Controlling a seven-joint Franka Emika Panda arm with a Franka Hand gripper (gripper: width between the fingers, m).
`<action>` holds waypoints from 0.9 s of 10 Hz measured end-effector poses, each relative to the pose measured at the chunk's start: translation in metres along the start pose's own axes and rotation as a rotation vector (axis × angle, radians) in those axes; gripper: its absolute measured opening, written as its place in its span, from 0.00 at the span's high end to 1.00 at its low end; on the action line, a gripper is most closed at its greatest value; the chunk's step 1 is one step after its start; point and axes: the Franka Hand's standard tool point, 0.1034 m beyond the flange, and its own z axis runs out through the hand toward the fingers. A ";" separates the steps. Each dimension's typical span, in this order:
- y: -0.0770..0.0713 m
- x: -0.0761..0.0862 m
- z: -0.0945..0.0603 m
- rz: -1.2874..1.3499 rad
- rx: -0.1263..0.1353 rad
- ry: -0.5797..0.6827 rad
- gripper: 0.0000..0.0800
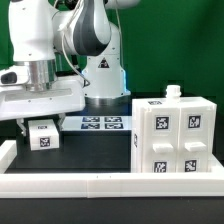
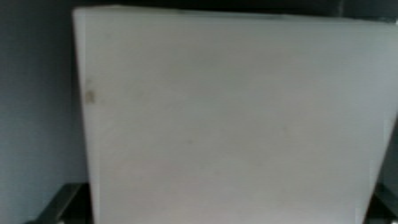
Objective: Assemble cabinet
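The large white cabinet shell (image 1: pixel 172 140) stands at the exterior view's right, with several code tags on its front and a small knob on top. A small white block (image 1: pixel 42 137) with two tags sits low on the dark table at the exterior view's left. My gripper (image 1: pixel 42 128) reaches straight down over it, a dark finger against each side, shut on the block. In the wrist view the block's plain white face (image 2: pixel 222 115) fills nearly the whole picture. Only two dark fingers show, one at each lower corner.
The marker board (image 1: pixel 101 123) lies flat in the middle, behind the block and next to the robot's base (image 1: pixel 105 80). A long white rail (image 1: pixel 110 184) runs along the table's front edge.
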 end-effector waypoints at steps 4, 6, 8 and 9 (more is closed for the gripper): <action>-0.022 0.035 -0.047 -0.010 0.016 0.017 0.30; -0.042 0.056 -0.075 0.025 0.041 0.014 0.30; -0.068 0.087 -0.101 0.043 0.052 0.025 0.30; -0.082 0.104 -0.111 0.096 0.058 0.017 0.30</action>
